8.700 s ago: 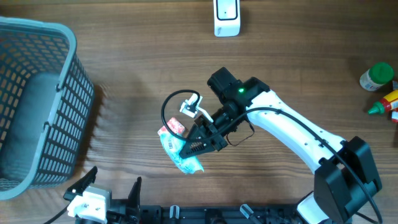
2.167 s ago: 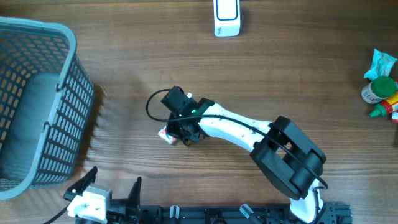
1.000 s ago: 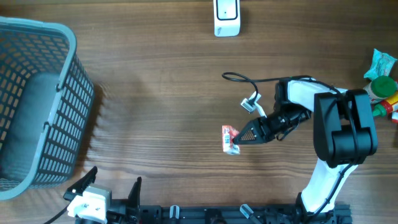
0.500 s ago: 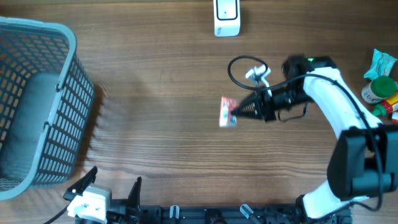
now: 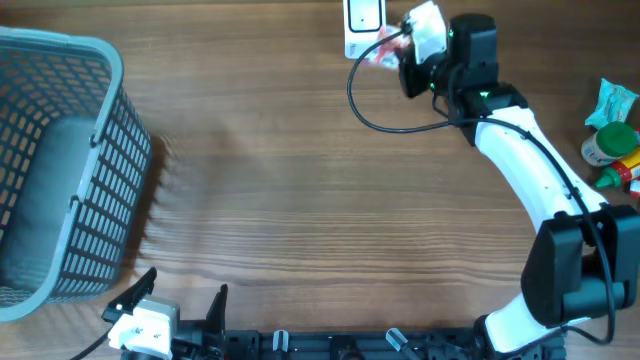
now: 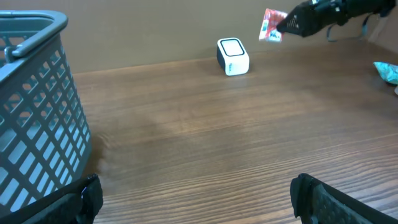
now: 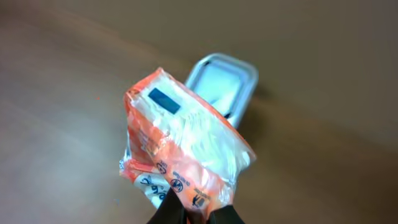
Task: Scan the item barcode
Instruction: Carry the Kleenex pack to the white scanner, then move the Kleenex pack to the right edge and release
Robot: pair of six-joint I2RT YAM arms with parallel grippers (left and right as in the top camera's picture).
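Gripping an orange and white snack packet (image 5: 381, 54) by its lower end, the right gripper (image 5: 396, 50) has its fingers closed tightly on the wrapper. The packet hangs in the air above the wooden table (image 5: 300, 200), near the far edge, and it does not touch the surface. From above it is seen just beside the white barcode scanner (image 5: 362, 25), at the scanner's right side. In the left wrist view the packet (image 6: 272, 26) is higher than the scanner (image 6: 232, 56) and a little to the right of it. In the right wrist view the packet (image 7: 180, 149) stands upright over the fingertips (image 7: 171, 214), with a small dark blue patch near its top. The scanner (image 7: 224, 84) appears behind it with its flat window facing up. I cannot tell if a barcode is on the side that faces the scanner.

The left gripper (image 5: 182, 295) is held still in the air high above the near edge of the table with its fingers (image 6: 81, 199) spread wide, and nothing is between them. A grey-blue plastic basket (image 5: 120, 200) stands at the left edge. At the right edge are a teal packet (image 5: 616, 100) and a green-capped bottle (image 5: 603, 143), close together.
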